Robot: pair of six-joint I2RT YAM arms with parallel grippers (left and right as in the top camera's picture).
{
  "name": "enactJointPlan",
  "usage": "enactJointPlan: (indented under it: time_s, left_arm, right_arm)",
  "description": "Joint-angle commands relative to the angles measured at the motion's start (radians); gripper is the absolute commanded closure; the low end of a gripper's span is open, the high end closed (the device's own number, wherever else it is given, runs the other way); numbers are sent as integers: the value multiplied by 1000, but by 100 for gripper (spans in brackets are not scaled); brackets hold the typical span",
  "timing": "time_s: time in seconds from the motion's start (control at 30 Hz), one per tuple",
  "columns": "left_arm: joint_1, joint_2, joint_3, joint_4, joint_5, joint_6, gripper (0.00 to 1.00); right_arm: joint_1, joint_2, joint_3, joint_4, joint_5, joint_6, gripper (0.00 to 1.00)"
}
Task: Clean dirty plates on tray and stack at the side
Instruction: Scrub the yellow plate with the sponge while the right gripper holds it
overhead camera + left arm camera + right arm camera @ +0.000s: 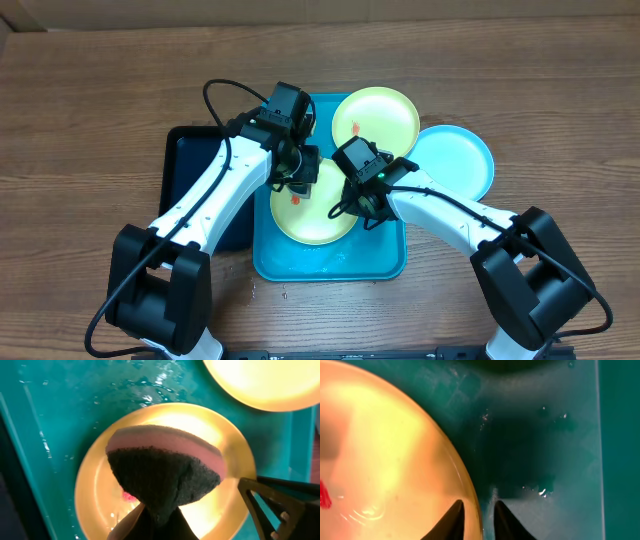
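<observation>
Left end effector (300, 180) is clamped on a pink-and-dark-grey sponge (165, 470). The right end effector (479, 521) stands narrowly parted astride a plate's rim, and I cannot tell whether it pinches. Mid-width on the wooden tabletop (80, 100), toward its front edge, sits the turquoise rectangular plastic tray (330, 262). A red-smeared light green round plastic plate (320, 222) lies in it beneath the sponge. A second green plate (375, 118) sits at its far right corner, and a light blue plate (455, 160) lies just beside its right edge.

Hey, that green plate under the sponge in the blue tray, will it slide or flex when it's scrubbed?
Likely slides: the green plate sits on a wet, glossy tray. It looks like thin plastic, so probably light and slightly flexible at the rim the right end effector straddles. The sponge looks soft, so it should squash before shoving hard.
</observation>
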Motion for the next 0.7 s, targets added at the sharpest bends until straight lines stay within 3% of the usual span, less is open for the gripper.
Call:
enactJointPlan:
  time_s: [0.0,0.23,0.67]
  left_arm:
    - [-1,10,-21,1,-42,-14,96]
    - [-1,10,-119,84,-45,-29,96]
    - [-1,10,-154,146,-68,-33,96]
  right_arm:
    - [5,-9,-8,4,13,3,76]
    - [5,-9,-8,7,13,3,95]
    - [5,-9,-8,7,13,3,96]
